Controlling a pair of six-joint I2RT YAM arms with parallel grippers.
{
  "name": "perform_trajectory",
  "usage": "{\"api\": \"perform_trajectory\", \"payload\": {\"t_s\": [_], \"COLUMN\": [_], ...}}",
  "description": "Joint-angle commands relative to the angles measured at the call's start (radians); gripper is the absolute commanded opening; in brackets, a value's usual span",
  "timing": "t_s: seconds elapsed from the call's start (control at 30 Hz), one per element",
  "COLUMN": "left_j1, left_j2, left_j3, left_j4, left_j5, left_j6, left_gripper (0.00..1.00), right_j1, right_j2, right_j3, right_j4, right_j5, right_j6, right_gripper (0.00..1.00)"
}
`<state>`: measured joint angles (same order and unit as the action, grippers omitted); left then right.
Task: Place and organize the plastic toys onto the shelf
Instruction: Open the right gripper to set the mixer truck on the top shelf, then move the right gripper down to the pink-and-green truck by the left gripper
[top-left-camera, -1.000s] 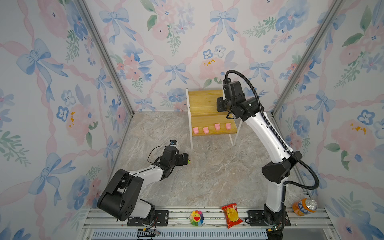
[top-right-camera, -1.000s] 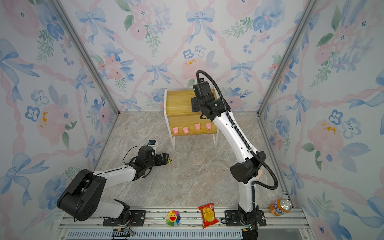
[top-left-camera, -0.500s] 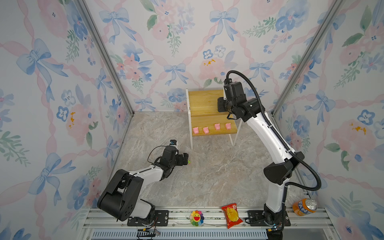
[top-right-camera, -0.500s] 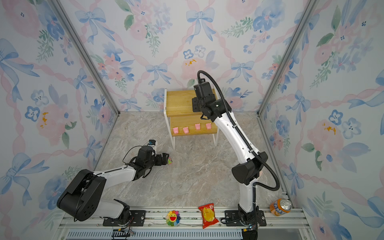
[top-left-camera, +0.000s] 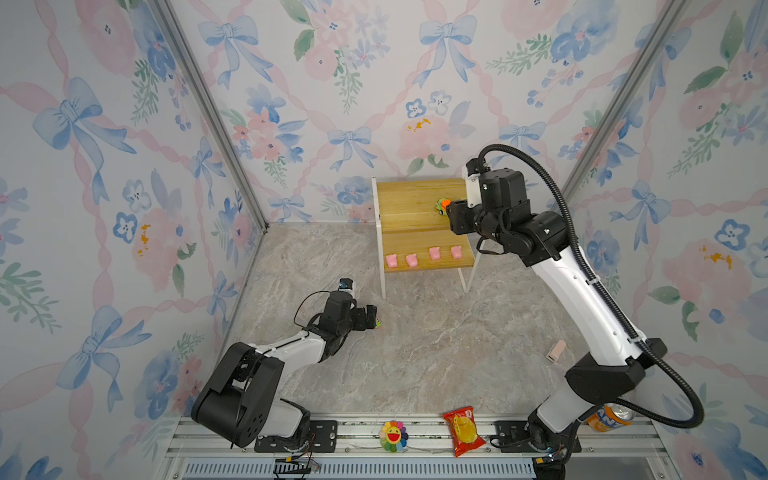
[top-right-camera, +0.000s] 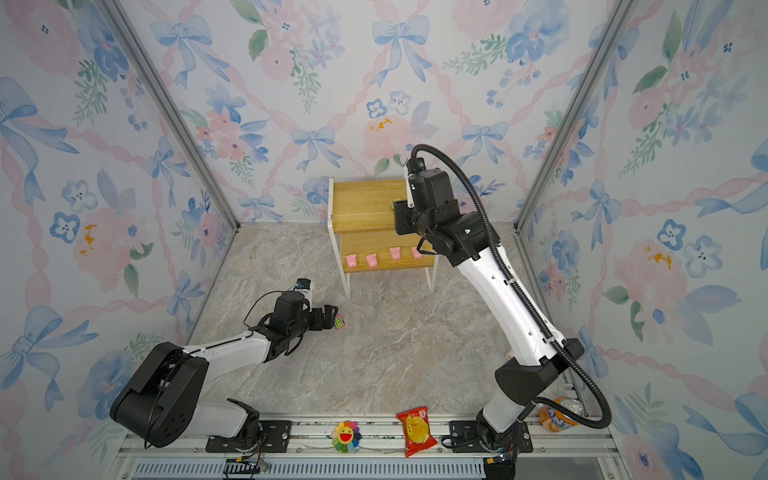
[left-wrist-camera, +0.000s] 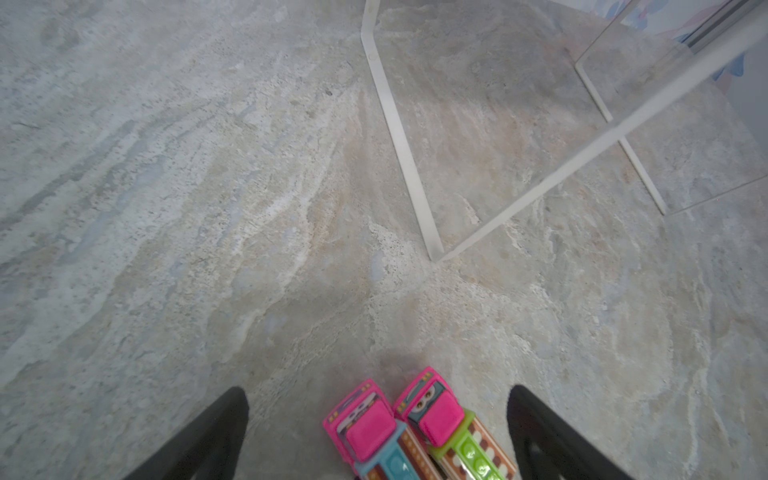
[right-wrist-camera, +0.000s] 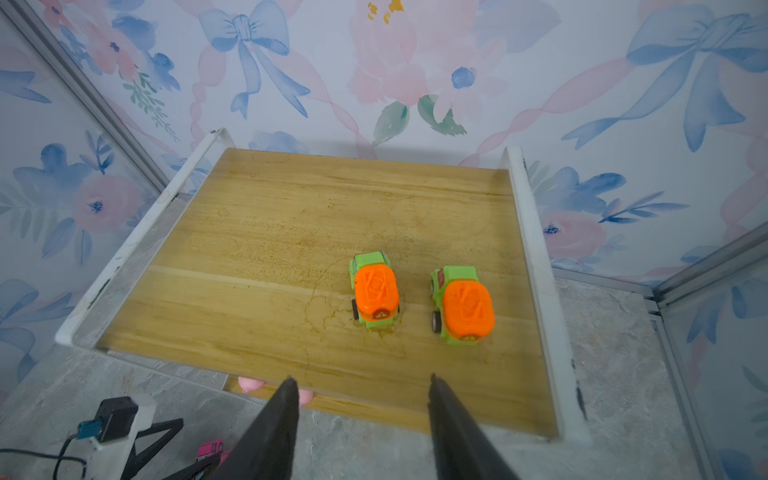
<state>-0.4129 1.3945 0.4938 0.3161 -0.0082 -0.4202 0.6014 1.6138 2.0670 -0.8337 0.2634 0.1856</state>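
Marble floor (left-wrist-camera: 208, 166), lower frame: left gripper (left-wrist-camera: 378, 390) spread around two side-by-side pink cars (left-wrist-camera: 368, 428); better centre on one. Right gripper (right-wrist-camera: 361, 379) spread, empty, below green cars (right-wrist-camera: 376, 291) on shelf (right-wrist-camera: 270, 232).

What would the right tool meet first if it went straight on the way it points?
Likely the green car with the orange top on the shelf's top board, ahead between the fingers of the open right tool. The second such car lies slightly aside. Height is unclear, so the tool might pass over.
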Motion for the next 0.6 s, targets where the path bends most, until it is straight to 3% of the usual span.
{"api": "perform_trajectory", "payload": {"t_s": [0.0, 0.1, 0.27, 0.37, 0.57], "left_j1": [-0.007, -0.007, -0.008, -0.006, 0.008], "left_j2": [-0.009, -0.004, -0.020, -0.034, -0.067], "left_j3": [0.005, 0.006, 0.009, 0.010, 0.018], "left_j4": [-0.013, -0.013, -0.027, -0.045, -0.115], "left_j5": [-0.008, -0.002, 0.002, 0.008, -0.019], "left_j6": [0.009, 0.008, 0.003, -0.008, -0.028], "left_gripper": [0.98, 0.98, 0.98, 0.98, 0.98], "right_j1": [0.003, 0.000, -0.007, 0.052, 0.217], "right_j2": [-0.081, -0.168, -0.255, -0.302, -0.377], "right_j3": [-0.087, -0.207, -0.426, -0.635, -1.027], "right_j4": [0.043, 0.089, 0.117, 0.203, 0.539], "right_j5": [-0.075, -0.128, -0.333, -0.322, -0.257], "right_j6": [-0.020, -0.017, -0.045, -0.083, -0.103], "right_gripper": [0.53, 0.53, 0.54, 0.60, 0.63]}}
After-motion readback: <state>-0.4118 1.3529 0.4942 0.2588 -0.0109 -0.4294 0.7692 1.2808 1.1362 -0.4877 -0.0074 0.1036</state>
